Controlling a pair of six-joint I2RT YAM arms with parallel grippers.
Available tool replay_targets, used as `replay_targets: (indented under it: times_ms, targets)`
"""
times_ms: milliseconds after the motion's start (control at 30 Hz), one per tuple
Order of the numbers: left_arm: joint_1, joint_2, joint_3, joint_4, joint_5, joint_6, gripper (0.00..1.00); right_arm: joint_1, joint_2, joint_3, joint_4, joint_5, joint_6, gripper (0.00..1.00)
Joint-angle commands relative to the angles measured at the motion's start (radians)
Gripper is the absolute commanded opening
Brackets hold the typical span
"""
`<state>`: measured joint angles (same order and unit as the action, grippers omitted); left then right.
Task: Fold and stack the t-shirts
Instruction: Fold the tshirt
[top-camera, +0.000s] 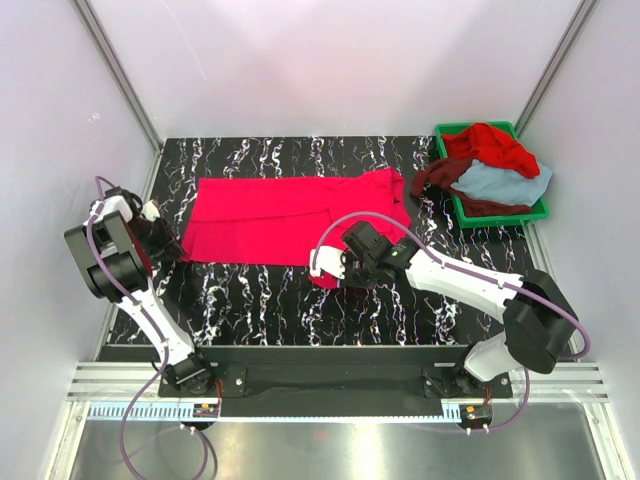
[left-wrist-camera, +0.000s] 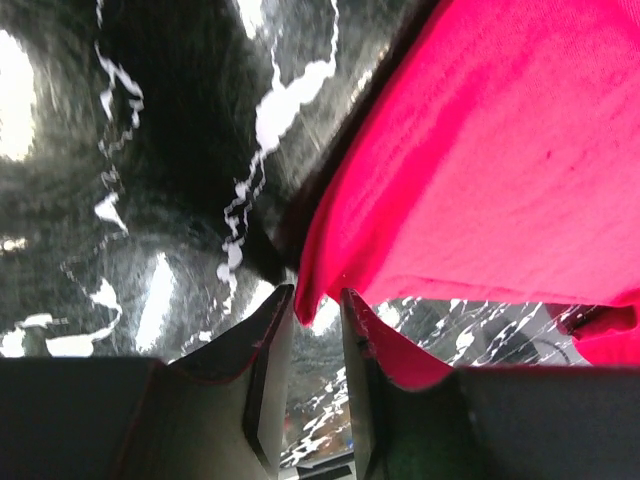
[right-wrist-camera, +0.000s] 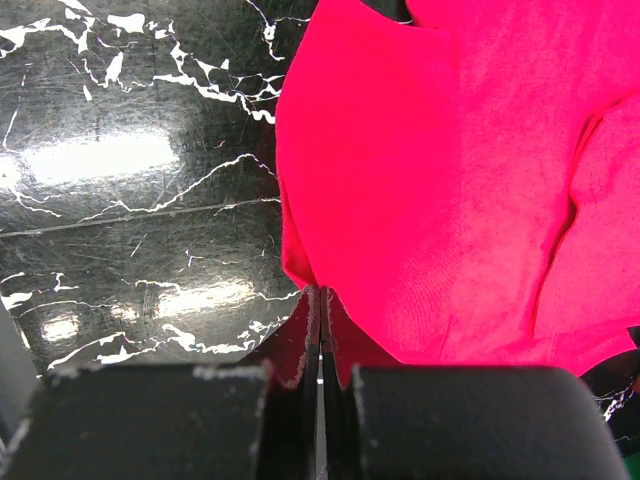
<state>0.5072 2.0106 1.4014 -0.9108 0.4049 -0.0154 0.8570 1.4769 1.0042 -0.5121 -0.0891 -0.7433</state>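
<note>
Right tool (right-wrist-camera: 320, 298) tight on crimson-pink t-shirt (right-wrist-camera: 450, 180) edge; left tool (left-wrist-camera: 315, 293) barely agape.

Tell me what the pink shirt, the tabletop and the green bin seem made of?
The t-shirt looks like soft matte knit cloth: it creases and drapes. The tabletop seems hard and glossy, black with white marble veining, perhaps printed; lights reflect in it. The green bin looks like rigid moulded plastic, with a straight, even rim.
</note>
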Motion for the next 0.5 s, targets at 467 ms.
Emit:
replay_targets:
  times_ms: [467]
  targets:
    - [-0.001, -0.059, -0.005, 0.000, 0.020, 0.008, 0.06, -0.016, -0.013, -0.007, 0.063, 0.031, 0.025, 0.00]
